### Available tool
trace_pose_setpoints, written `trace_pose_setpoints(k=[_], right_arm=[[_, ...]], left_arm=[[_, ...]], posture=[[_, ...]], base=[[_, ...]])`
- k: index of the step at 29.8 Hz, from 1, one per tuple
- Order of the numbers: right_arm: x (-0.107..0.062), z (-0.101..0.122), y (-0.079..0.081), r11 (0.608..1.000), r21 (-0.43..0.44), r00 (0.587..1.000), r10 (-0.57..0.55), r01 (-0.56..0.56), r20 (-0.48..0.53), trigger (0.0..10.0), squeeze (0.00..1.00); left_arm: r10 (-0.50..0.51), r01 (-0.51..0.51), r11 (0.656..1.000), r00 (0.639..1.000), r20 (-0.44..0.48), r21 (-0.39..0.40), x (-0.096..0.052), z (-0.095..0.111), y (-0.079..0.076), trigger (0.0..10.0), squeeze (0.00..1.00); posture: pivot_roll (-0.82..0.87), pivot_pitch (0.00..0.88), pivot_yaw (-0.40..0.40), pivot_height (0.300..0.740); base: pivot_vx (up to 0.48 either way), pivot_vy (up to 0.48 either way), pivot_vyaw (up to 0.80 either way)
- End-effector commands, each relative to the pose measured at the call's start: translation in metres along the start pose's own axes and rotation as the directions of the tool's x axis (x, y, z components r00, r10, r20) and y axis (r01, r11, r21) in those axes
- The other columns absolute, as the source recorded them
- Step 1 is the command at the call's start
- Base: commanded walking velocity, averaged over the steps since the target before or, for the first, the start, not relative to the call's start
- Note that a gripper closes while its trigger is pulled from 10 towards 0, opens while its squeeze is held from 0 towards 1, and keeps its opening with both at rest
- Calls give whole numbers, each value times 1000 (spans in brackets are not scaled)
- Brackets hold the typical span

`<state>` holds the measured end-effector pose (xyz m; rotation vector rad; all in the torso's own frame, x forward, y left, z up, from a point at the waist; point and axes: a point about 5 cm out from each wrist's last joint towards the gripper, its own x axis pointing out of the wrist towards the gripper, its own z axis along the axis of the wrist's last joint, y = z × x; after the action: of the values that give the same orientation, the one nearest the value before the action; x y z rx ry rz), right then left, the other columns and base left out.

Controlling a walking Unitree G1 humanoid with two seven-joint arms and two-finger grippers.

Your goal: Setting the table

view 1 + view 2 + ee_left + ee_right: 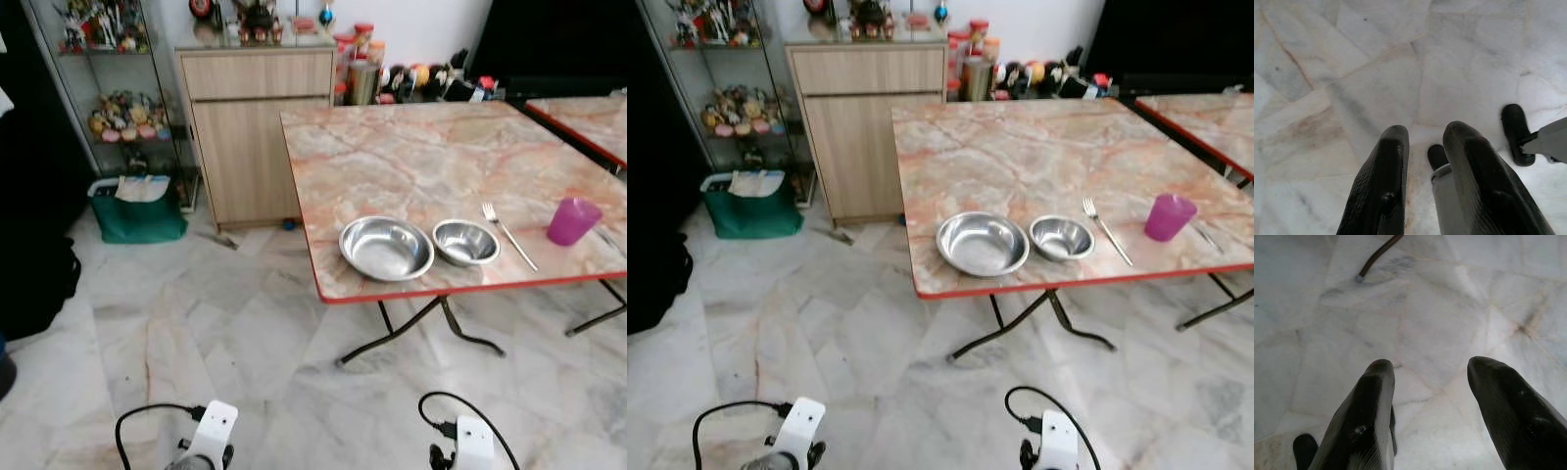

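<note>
Left eye view: a marble-patterned bench point(392, 157) with a red edge stands ahead and to the right, seen from above. Near its front edge sit two steel bowls, a large bowl point(386, 248) and a small bowl point(465, 242), just beside each other. Right of the small one lies a fork point(508, 235), tines pointing away from the robot, and further right stands a purple cup point(572, 220). The row along the near edge reads as a place setting partly laid (a judgement, not a certainty).

Behind the bench's far left corner stands a wooden cabinet point(257, 127), with a glass display case point(98, 78) of figurines to its left and a green bag point(137, 208) on the pale marble floor point(196, 343).

Both arms hang low, well apart from the bench. The left gripper point(1425, 161) points at the floor, its jaws a narrow gap apart and empty. The right gripper point(1430, 396) also points down, jaws spread wider, nothing between them. Neither can reach the setting from here, so the robot likely needs to step closer first.
</note>
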<state>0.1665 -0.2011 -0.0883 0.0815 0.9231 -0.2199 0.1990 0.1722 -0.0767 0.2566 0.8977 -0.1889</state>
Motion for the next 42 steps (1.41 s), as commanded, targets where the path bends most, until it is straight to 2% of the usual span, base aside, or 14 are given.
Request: trace_pose_setpoints(k=[1,5,8,13,15,31,35,42], right_arm=[[1,6,2,1000,5,1000,6,-6,20,10000,0],[1,6,2,1000,-8,1000,11,-11,17,10000,0],[1,5,3,999,-50,1000,16,-15,9,10000,0],[1,4,4,999,-40,1000,10,-9,4,10000,0],[1,3,4,1000,-18,1000,2,-2,0,10000,0],[1,4,3,1000,-19,1000,-2,2,4,10000,0],[1,5,2,999,-44,1000,1,-1,12,10000,0],[1,5,0,999,-35,1000,-1,2,13,10000,0]], left_arm=[[1,-1,1000,1000,-12,24,0,-2,1,10000,0],[4,-3,1000,1000,-24,30,-1,-4,3,10000,0],[5,-5,1000,1000,-27,28,-1,-4,4,10000,0],[6,-5,1000,1000,-27,26,-1,-4,4,10000,0],[6,-5,1000,1000,-29,25,-1,-5,4,10000,0],[1,-1,1000,1000,-20,11,-1,-3,3,10000,0],[6,-5,1000,1000,-17,6,-1,-3,2,10000,0],[3,-3,1000,1000,-22,3,-1,-5,1,10000,0]], posture=[[9,0,-20,736],[15,0,-22,736],[18,0,-25,736],[18,0,-24,736],[16,0,-20,736],[15,0,-27,736],[16,0,-33,736],[13,0,-32,736]], base=[[0,0,0],[0,0,0],[0,0,138],[0,0,488],[0,0,0],[0,0,0],[0,-314,0],[0,-337,0]])
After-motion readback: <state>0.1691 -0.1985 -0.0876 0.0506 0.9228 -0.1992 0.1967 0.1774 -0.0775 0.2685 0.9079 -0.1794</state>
